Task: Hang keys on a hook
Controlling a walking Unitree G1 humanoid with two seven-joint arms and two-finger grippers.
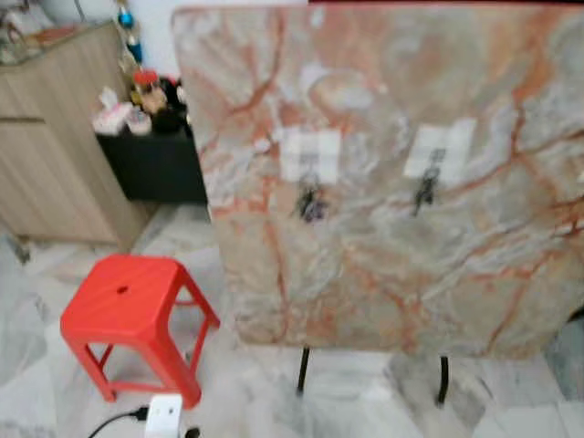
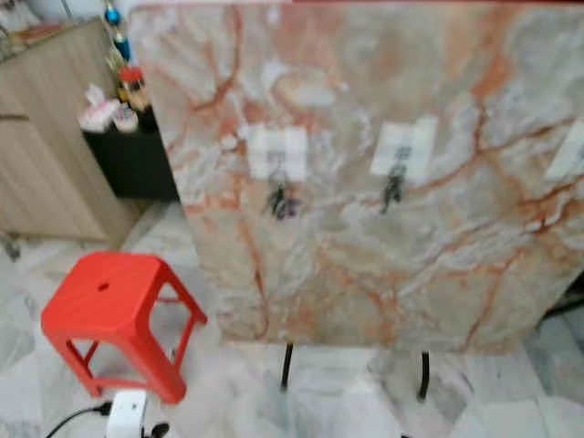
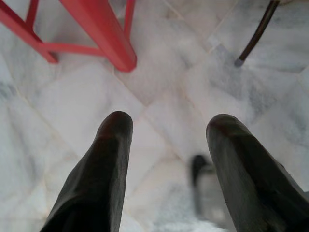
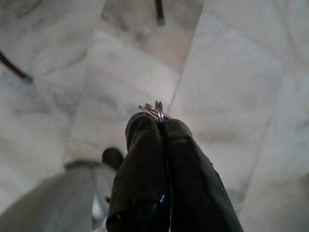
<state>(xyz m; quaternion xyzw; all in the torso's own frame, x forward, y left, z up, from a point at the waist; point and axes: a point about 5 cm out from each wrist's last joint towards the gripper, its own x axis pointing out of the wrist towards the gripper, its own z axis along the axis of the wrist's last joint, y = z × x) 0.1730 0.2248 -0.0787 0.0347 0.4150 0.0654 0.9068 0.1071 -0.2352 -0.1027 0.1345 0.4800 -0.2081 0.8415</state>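
An upright marble-patterned board [image 1: 383, 274] carries white adhesive patches with hooks. From the left patch [image 1: 310, 153] hangs a dark bunch of keys [image 1: 311, 203]; the second patch [image 1: 440, 149] holds a dark hook or small item [image 1: 424, 192], too blurred to tell which. A third patch [image 2: 568, 151] sits at the board's right edge. In the right wrist view my right gripper [image 4: 161, 123] hangs low over the floor, shut on a metal key ring [image 4: 155, 110] that pokes out at its tips. My left gripper [image 3: 169, 125] is open above the floor tiles, with nothing between its fingers.
A red plastic stool [image 1: 132, 306] stands left of the board on the marble floor. A white part of my left arm shows in front of it. The board rests on thin black legs [image 1: 302, 370]. A wooden cabinet [image 1: 55, 137] and a black shelf with clutter [image 1: 151, 155] are at the back left.
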